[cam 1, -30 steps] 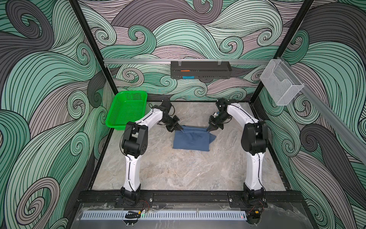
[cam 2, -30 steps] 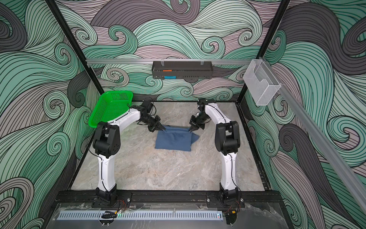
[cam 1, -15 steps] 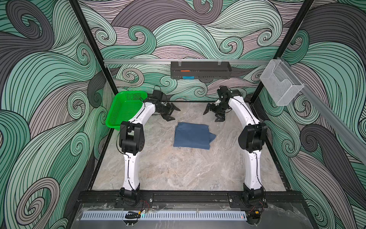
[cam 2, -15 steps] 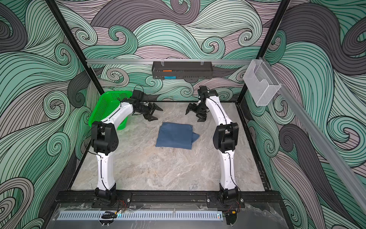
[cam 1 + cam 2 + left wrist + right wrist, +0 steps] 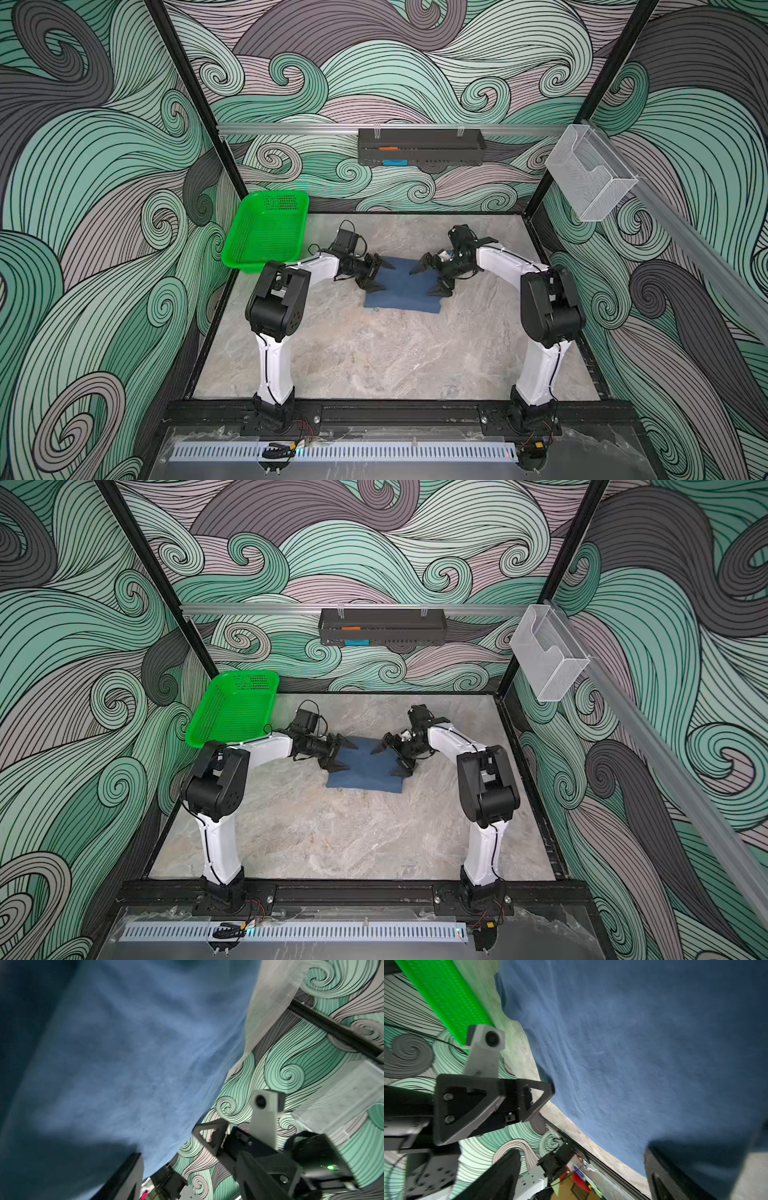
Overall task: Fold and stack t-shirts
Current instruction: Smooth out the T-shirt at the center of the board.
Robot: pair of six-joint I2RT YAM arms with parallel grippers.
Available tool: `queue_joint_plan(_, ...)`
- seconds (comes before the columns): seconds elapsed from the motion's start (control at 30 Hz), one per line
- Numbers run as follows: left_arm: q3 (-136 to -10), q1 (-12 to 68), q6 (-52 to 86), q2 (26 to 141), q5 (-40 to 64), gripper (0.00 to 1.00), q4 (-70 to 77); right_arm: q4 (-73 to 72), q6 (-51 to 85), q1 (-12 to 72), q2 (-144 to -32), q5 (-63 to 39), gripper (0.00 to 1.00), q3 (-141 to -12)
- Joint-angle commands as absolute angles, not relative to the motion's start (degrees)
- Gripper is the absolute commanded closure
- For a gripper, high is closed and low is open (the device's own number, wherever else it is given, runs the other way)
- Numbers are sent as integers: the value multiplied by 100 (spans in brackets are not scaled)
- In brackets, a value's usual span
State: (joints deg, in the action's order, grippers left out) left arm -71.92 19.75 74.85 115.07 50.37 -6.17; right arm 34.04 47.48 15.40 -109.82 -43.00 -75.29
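Observation:
The t-shirt (image 5: pixel 405 293) (image 5: pixel 365 775) is slate-blue cloth, folded into a small rectangle that lies flat on the marble table at the middle back. My left gripper (image 5: pixel 385 276) (image 5: pixel 351 757) hovers open over its left edge, turned on its side. My right gripper (image 5: pixel 422 283) (image 5: pixel 384 763) hovers open over its right part, facing the left one. Neither has cloth between its fingers. In the left wrist view the t-shirt (image 5: pixel 124 1059) fills the picture past my left gripper (image 5: pixel 191 1184). The right wrist view shows the t-shirt (image 5: pixel 643 1053) beyond my right gripper (image 5: pixel 583 1178).
A green mesh basket (image 5: pixel 266 232) (image 5: pixel 235 708) (image 5: pixel 446 1001) stands tilted at the back left corner, close to the left arm. A black rack (image 5: pixel 419 145) hangs on the back wall and a clear bin (image 5: pixel 590 178) on the right wall. Bare table (image 5: pixel 374 357) stretches in front of the shirt.
Both grippers, shut at the shirt's far edge a second ago, opened, lifted away toward the back wall, then came back down to its two sides. The shirt stays folded in place.

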Motion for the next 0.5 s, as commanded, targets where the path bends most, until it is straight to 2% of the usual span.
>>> queue_joint_plan(0.0, -7002, 2076, 7829, 11498, 5307, 26, 530, 2191, 5291, 1547, -10885, -4769, 5, -7103)
queue_joint_plan(0.27, -5989, 1960, 6868, 11722, 5186, 27, -271, 3936, 4294, 1549, -11881, -4133, 3, -7389)
queue_joint_plan(0.47, -6301, 1893, 6538, 11482, 5136, 27, -777, 4454, 3960, 1556, -11598, -3922, 2, -7991)
